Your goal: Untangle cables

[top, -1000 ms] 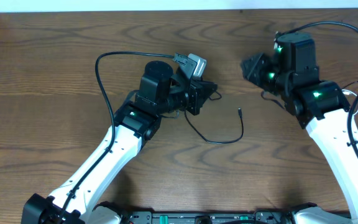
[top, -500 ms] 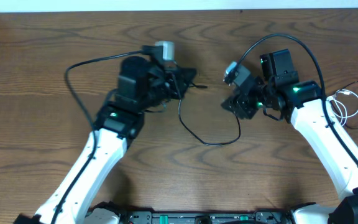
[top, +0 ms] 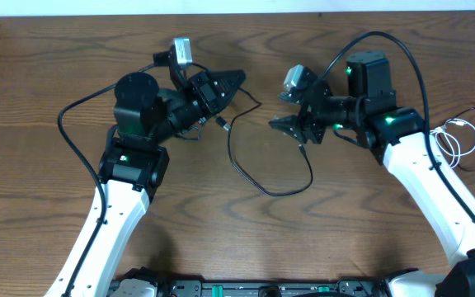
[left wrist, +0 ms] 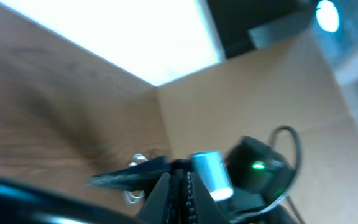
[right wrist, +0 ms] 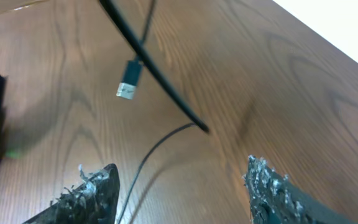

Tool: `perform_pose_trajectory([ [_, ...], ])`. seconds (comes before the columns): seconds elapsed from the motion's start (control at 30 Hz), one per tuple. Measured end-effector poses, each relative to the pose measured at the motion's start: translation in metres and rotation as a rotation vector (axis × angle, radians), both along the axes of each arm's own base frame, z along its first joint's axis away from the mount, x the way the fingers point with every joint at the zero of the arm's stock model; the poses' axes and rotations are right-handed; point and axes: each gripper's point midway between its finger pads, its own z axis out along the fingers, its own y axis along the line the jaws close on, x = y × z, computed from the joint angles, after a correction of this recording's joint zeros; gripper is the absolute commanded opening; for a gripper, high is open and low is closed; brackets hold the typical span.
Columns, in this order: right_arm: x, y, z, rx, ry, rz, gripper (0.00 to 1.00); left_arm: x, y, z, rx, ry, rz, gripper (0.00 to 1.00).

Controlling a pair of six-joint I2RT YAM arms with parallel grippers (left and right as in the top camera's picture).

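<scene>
The left gripper point(top: 233, 82), upper middle, has its fingers clamped on the black cable point(top: 262, 191), which loops down across the tabletop point(top: 48, 58). The right gripper point(top: 287, 132), fingers apart, hovers just beside that loop. The white cable point(top: 453, 140) lies at the right edge.

We see a counter point(top: 56, 49) of brown wood with bold grain, smooth and with a low sheen. The black cable point(top: 246, 169) across its middle looks like matt, rubbery plastic, and a small plug point(right wrist: 128, 81) lying on the wood has a black body and a bright metal tip. By the right edge the white cable point(top: 456, 140) has a smooth coating. The fingers point(right wrist: 95, 186) of the right gripper point(right wrist: 179, 186) are black and rough, crusted with pale flecks. The arm shells point(top: 435, 190) are glossy white plastic, and the joint housings point(top: 134, 95) are matt black.
</scene>
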Motion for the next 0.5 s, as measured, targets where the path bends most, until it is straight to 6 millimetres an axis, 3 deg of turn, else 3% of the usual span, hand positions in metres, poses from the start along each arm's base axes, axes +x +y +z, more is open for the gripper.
perform_pose_trajectory([
  [0.17,-0.004,0.012,0.007,0.025,-0.031,0.036,0.62,-0.009,-0.007,0.017,-0.068,-0.012,-0.065,0.07],
  [0.5,0.016,0.015,0.024,0.07,-0.071,-0.05,0.56,-0.017,-0.011,0.018,-0.122,0.07,-0.115,0.07],
])
